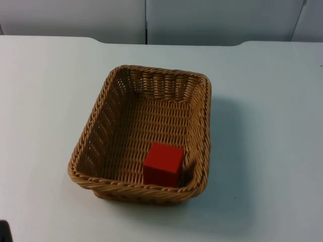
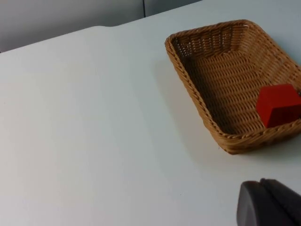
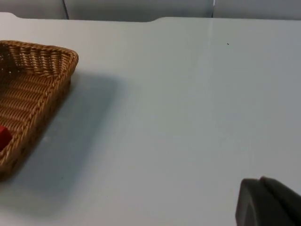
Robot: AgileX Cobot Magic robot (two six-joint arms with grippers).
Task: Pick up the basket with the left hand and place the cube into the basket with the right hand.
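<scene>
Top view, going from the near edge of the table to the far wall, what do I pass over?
Bare table → near rim of the basket → cube in the basket's near right corner → basket's woven floor → its far rim → more table → grey wall.

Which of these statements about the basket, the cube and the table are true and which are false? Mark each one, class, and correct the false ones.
1. The red cube lies inside the wicker basket. True.
2. The basket is held up in the air by an end effector. False: it stands on the white table, nothing gripping it.
3. The cube sits in the basket's middle. False: it sits in a corner at the near rim.
4. The basket is rectangular with rounded corners. True.
</scene>
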